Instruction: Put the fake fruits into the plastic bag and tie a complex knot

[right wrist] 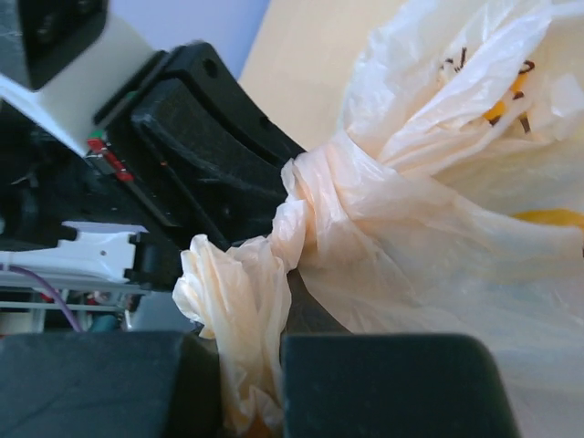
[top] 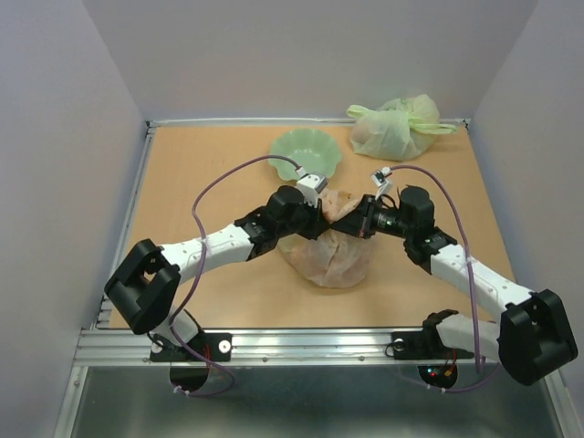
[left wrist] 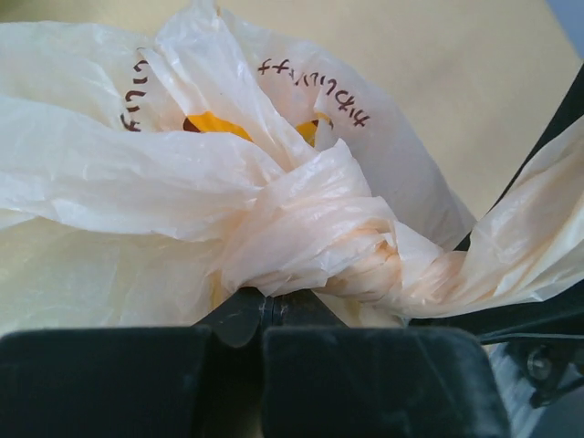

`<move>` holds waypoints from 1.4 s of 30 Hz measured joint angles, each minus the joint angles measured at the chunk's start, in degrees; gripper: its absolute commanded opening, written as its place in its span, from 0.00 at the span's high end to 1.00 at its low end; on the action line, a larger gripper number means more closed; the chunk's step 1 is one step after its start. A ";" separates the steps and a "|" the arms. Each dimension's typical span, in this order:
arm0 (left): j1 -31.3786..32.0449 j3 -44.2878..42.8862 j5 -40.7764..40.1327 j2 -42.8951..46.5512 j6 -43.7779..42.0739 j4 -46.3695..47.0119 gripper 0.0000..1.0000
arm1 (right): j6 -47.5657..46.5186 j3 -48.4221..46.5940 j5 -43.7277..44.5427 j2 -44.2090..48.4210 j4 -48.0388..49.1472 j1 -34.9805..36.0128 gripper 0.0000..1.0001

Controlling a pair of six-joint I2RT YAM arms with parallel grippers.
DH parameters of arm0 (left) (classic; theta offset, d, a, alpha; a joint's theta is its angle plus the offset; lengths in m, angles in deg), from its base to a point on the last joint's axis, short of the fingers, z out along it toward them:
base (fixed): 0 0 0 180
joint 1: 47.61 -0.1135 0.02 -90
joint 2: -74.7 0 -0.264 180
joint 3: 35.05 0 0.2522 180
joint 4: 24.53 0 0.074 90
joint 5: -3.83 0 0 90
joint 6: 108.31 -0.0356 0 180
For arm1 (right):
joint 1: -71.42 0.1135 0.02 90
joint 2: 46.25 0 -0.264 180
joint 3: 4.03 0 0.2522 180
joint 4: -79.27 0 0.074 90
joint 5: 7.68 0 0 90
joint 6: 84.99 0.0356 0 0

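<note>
The whitish-beige plastic bag (top: 330, 255) sits mid-table, its top twisted into a knot (left wrist: 315, 228) between my two grippers. Yellow print (left wrist: 214, 122) shows on the plastic; the fake fruits are hidden inside. My left gripper (top: 318, 222) is shut on a bag strand just below the knot (left wrist: 263, 306). My right gripper (top: 339, 222) is shut on the other twisted strand (right wrist: 245, 310), which runs between its fingers. The two grippers nearly touch above the bag. The knot also shows in the right wrist view (right wrist: 315, 214).
A pale green scalloped bowl (top: 306, 152) stands just behind the grippers. A pale green knotted plastic bag (top: 394, 128) lies at the back right. Grey walls enclose the table on three sides, and a metal rail (top: 301, 344) runs along the near edge.
</note>
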 measured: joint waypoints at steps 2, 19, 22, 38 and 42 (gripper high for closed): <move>-0.96 1.42 4.11 0.00 2.34 3.69 1.00 | 2.64 0.90 -0.26 -0.04 3.72 0.31 1.00; -4.83 11.23 24.11 -4.28 25.57 36.96 1.00 | -11.04 -5.66 -4.76 4.81 -10.84 -0.92 0.33; -4.85 11.23 24.87 -4.35 26.60 39.60 1.00 | -16.68 -10.54 -2.71 7.69 -18.56 -3.02 0.34; -5.20 11.23 26.75 -5.64 27.78 41.90 1.00 | -26.77 -16.92 6.93 6.10 -37.44 -18.08 0.55; -5.22 11.23 26.84 -5.66 27.78 41.88 1.00 | -27.32 -16.65 2.25 -0.57 -36.46 -20.26 0.48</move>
